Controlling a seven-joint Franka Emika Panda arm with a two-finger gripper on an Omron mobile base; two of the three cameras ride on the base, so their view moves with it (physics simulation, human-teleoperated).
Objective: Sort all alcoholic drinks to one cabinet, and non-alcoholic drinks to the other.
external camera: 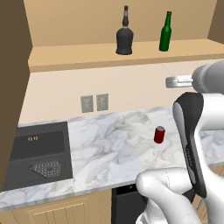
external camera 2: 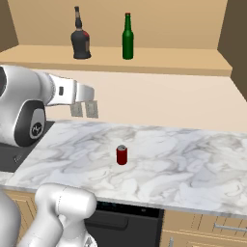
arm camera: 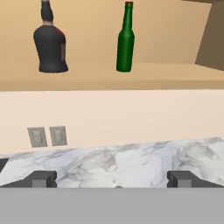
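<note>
I hold the claw [arm camera: 112, 178] wide open and empty above the marble table [external camera 2: 193, 164], where the short red can [external camera 2: 121, 155] stands alone. Black round-bellied bottle [arm camera: 51, 43] and slim green bottle [arm camera: 125, 39] share the cabinet shelf [arm camera: 131, 78]; a hasty descent could topple the can.

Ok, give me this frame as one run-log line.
black bottle: in open cabinet | green bottle: beside it, apart | red can: upright on marble counter | pincer: open, empty

Glossy veined marble counter [external camera 2: 183, 164]
</note>
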